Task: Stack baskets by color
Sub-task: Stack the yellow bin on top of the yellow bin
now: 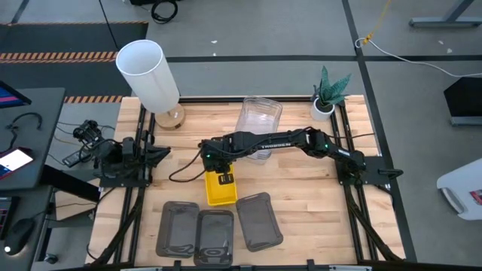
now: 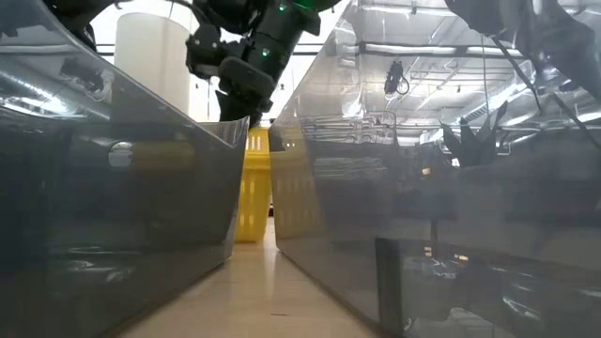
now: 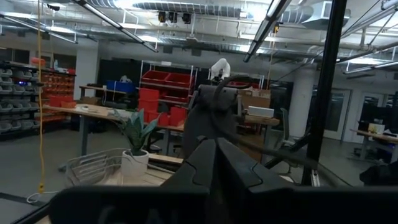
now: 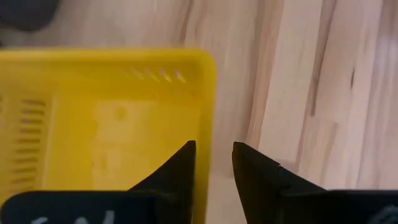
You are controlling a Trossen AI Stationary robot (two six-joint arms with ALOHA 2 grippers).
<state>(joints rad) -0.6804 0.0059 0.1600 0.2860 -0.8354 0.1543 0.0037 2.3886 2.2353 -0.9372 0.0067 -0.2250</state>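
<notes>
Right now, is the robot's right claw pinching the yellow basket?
No. In the right wrist view the right gripper straddles the yellow basket wall, but a gap still shows.

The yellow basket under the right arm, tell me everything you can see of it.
The yellow basket is a shallow rectangular tray of bright opaque plastic with rounded corners and slotted vents in its wall. It sits upright on the wooden table, just behind the dark grey baskets. The right gripper straddles its rim, fingers parted, one inside, one outside.
</notes>
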